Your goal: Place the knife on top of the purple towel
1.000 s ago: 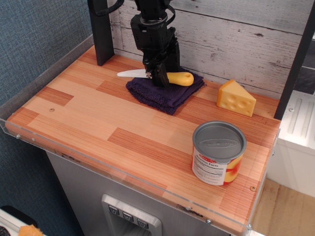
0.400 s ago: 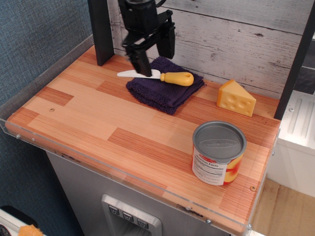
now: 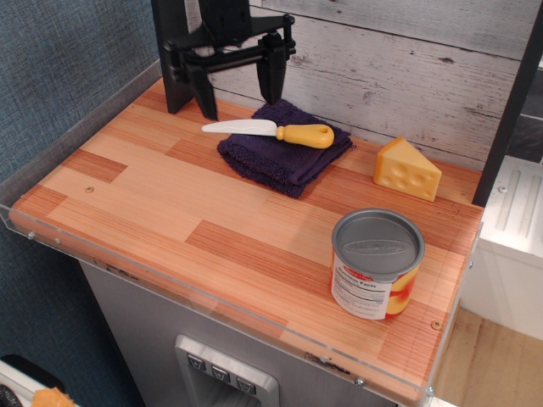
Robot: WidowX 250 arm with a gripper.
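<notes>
The knife (image 3: 270, 131) lies flat across the back part of the purple towel (image 3: 284, 150). Its chunky yellow-orange handle rests on the cloth and points right, while the white rounded blade juts out past the towel's left edge, over the desk (image 3: 153, 212). The towel is dark, nearly navy, thick and fuzzy, folded into a rough square and turned so one corner points forward. It sits flat near the back of the desk.
</notes>
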